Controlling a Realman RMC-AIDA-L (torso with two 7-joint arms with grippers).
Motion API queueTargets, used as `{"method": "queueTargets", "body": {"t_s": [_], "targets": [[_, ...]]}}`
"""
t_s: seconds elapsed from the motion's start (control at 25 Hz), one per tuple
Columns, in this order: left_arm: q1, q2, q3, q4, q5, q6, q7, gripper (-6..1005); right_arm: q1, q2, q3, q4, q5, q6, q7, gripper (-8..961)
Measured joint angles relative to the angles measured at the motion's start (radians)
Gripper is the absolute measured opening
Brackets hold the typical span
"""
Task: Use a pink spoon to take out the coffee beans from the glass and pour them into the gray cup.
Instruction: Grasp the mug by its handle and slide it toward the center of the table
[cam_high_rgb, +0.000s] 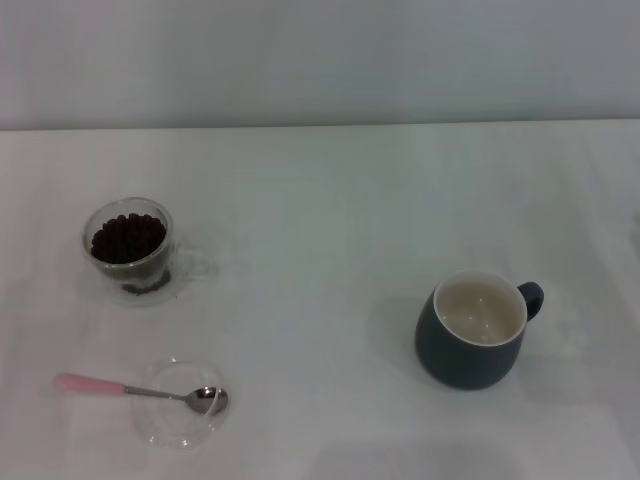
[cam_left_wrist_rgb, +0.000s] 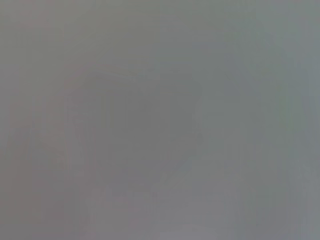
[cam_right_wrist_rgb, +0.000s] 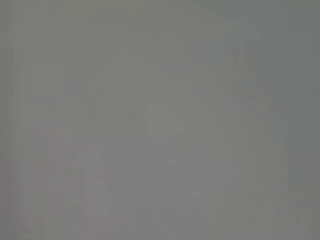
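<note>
four things on our counter, no hand in sight

four things sit before us in the head view. the pink spoon (cam_high_rgb: 140, 391) lies with its metal bowl resting in a flat clear glass dish (cam_high_rgb: 172, 424) near our left front, its pink handle sticking out over the rim toward our left. just beyond it stands the glass (cam_high_rgb: 132, 250), upright, filled with a heap of coffee beans (cam_high_rgb: 128, 238), its clear side handle pointing toward our right. well apart, on our right side, the gray cup (cam_high_rgb: 478, 330) stands upright, its cream inside bare, its loop handle turned to the far right. all rest on the white counter (cam_high_rgb: 330, 220). neither our left hand nor our right hand appears; both wrist views give only a flat gray blur, so we cannot tell how open either one is.
</note>
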Motion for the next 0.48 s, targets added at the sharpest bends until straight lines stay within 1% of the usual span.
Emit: {"method": "queueTargets", "body": {"t_s": [0.08, 0.28, 0.48], "targets": [[-0.001, 0.000, 0.000, -0.006, 0.001, -0.003, -0.024, 766, 0.000, 0.000, -0.001, -0.002, 0.000, 0.005, 0.000, 676], [-0.005, 0.001, -0.003, -0.023, -0.003, -0.024, -0.062, 893, 0.000, -0.001, -0.005, -0.012, 0.000, 0.021, -0.001, 676], [-0.005, 0.000, -0.008, -0.034, -0.004, -0.021, -0.064, 889, 0.000, -0.001, -0.006, -0.019, -0.001, 0.064, -0.001, 676]]}}
